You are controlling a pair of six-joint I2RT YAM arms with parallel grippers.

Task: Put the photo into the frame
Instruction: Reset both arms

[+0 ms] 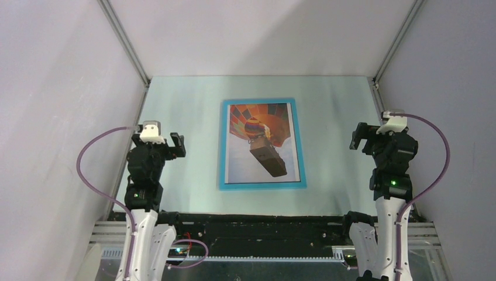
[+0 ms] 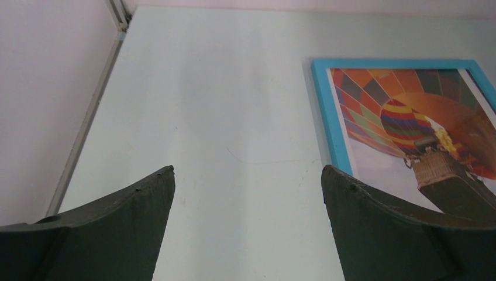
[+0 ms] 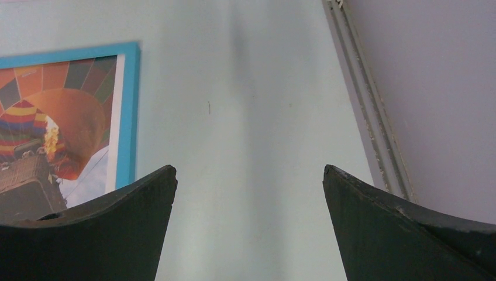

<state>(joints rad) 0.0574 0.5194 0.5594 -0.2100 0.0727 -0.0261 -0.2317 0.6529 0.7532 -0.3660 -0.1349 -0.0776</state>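
- I see the photo (image 1: 260, 143) lying inside the blue frame (image 1: 223, 146), face up in the middle of the bench (image 1: 187, 117).
- The left pincer (image 1: 159, 142) and the right pincer (image 1: 374, 137) both gape wide and hold nothing, each well clear of the frame.
- My worry is that a careless sweep by either arm could shove the frame and skew the print.

Photo (image 1: 261, 143): hot-air balloon print, orange, red, blue panels, dark brown basket, pale sky. Sits inside frame (image 1: 262, 185), face up, flat on table, centre of top view. Frame: thin bright blue border, upright rectangle, visible on all four sides around photo.
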